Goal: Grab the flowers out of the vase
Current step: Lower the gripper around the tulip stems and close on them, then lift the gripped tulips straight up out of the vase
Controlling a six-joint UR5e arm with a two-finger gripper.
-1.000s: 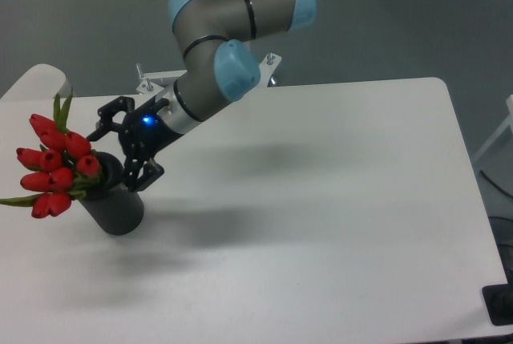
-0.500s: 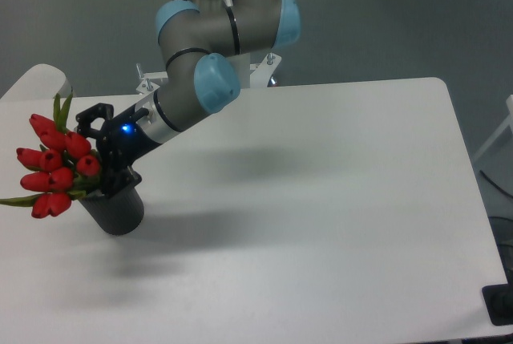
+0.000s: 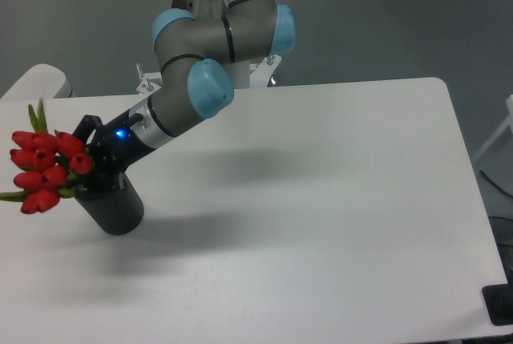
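End effector (image 3: 86,169) has closed on flowers (image 3: 42,169); bunch shifted left above vase (image 3: 114,207).

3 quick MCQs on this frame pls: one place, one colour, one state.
1. Where on the table does the vase stand?
A. near the left edge
B. at the centre
C. at the right corner

2. What colour are the flowers' buds?
A. yellow
B. white
C. red

3. How does the pincer stand to the flowers?
A. far off at the right of the table
B. down at the vase mouth, at the base of the bunch
C. raised high above the vase

Answers:
1 A: the dark vase sits by the left edge of the white table.
2 C: the flowers are a bunch of red buds with green leaves.
3 B: the pincer reaches to the vase mouth beside the buds; whether it has closed on the stems cannot be told.
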